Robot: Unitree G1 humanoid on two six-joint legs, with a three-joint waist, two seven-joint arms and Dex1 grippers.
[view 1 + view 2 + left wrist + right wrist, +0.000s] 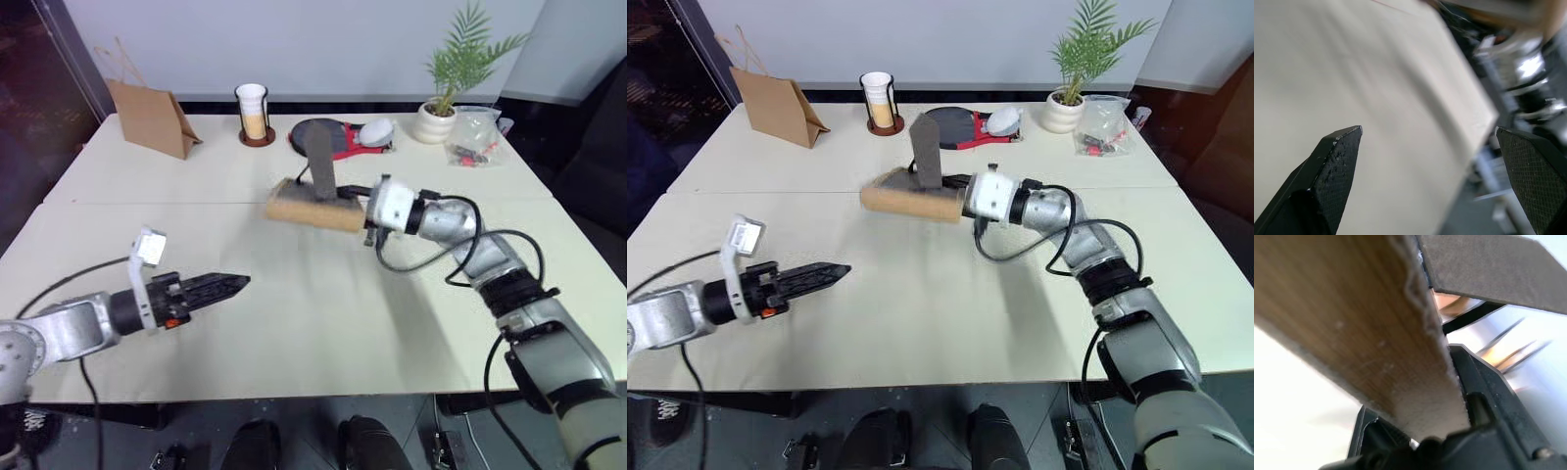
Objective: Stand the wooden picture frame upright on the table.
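- right gripper (362, 208) clamped on one end of the wooden picture frame (309, 208), flat light-wood slab, grey stand sticking up
- left gripper (227, 285) spread wide, empty, well apart over smooth cream table (323, 313)
- beyond: cup (253, 110) holding tan contents

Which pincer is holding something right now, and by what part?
The right pincer grips the picture frame by its right-hand edge. The left pincer is open and holds nothing.
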